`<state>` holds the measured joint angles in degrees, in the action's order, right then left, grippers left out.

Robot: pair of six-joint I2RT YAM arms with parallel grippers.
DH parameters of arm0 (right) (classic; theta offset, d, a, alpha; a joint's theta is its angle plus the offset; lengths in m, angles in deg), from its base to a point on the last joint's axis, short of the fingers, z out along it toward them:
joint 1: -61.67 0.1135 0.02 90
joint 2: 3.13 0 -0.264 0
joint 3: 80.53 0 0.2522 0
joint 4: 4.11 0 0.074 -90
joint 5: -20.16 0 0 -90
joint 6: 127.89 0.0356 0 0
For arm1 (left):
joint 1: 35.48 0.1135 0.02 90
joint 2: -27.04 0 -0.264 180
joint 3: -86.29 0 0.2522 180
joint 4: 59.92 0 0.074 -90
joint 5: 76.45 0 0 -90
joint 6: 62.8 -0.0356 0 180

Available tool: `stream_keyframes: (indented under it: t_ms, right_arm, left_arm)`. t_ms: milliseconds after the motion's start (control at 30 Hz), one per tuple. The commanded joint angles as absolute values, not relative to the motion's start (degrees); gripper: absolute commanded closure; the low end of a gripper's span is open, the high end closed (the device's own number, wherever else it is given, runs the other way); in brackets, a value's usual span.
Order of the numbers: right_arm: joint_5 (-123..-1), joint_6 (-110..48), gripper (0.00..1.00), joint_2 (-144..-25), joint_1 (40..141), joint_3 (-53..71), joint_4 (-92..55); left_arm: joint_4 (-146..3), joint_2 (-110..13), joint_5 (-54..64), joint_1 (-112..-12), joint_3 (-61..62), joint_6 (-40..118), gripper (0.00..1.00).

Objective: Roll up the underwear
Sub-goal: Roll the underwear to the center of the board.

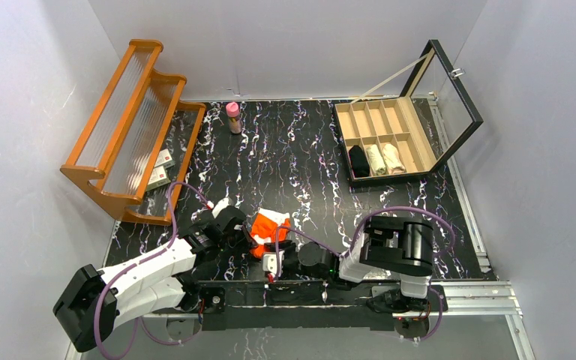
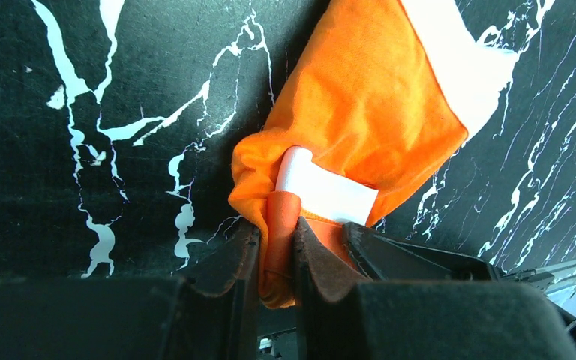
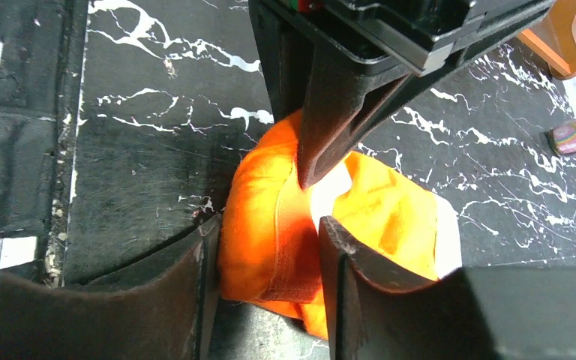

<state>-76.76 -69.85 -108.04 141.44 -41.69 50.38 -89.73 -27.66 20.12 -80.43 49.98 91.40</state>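
The orange underwear with white trim lies bunched on the black marble table, near the front edge between the two arms. In the left wrist view, my left gripper is shut on a fold of the orange underwear at its lower corner. From the other side, my right gripper has a thick folded part of the underwear filling its jaws and touching both fingers. The left gripper's fingers show above it there. From the top view, the left gripper and the right gripper meet at the cloth's near edge.
A wooden rack stands at the back left with small cards under it. A pink-capped bottle stands at the back. A compartment box with its lid open holds rolled cloths. A metal rail runs along the near edge.
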Motion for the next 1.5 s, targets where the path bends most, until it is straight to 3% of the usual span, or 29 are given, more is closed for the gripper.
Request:
stream_keyframes:
  t_ms: [0, 200, 267, 333, 400, 500, 633, 933, 1167, 1467]
  right_arm:
    - [-81.87, -71.79, 0.51, -110.68, 142.35, -39.63, 58.41]
    - [-82.75, -72.45, 0.75, -112.2, 143.74, -40.44, 59.58]
    - [-82.51, -71.42, 0.98, -112.0, 143.87, -41.41, 59.71]
    - [-83.06, -68.49, 0.99, -111.94, 143.86, -43.15, 62.42]
    - [-81.76, -63.34, 0.99, -111.63, 143.25, -44.76, 63.8]
    - [-74.21, -50.64, 0.99, -110.46, 140.54, -46.47, 63.31]
    - [-60.9, -36.28, 0.99, -111.54, 135.71, -47.8, 67.14]
    - [-48.55, -12.85, 0.99, -119.07, 126.18, -48.88, 77.42]
    - [-47.67, -2.62, 0.99, -122.49, 120.82, -51.61, 83.21]
    - [-41.79, 8.34, 0.99, -120.72, 114.1, -48.63, 71.18]
  left_arm:
    - [-92.92, -27.72, 19.56, -80.46, 51.37, 92.52, 1.0]
    - [-93.1, -27.73, 19.98, -80.42, 51.34, 93.23, 1.0]
    - [-93.08, -27.6, 20.1, -80.47, 51.43, 93.52, 1.0]
    - [-93.08, -27.19, 20.05, -80.48, 51.4, 93.53, 0.99]
    - [-93.41, -25.93, 20.31, -80.43, 51.2, 93.38, 0.88]
    - [-93.87, -23.25, 21.17, -80.45, 51.02, 93.4, 0.64]
    - [-93.97, -21.02, 21.99, -80.43, 50.4, 92.99, 0.48]
    - [-91.49, -21.46, 22.6, -80.46, 48.82, 90.3, 0.35]
    - [-87.82, -18.62, 22.4, -80.44, 50.02, 88.0, 0.28]
    - [-84.4, -17.33, 20.65, -80.48, 51.15, 82.66, 0.26]
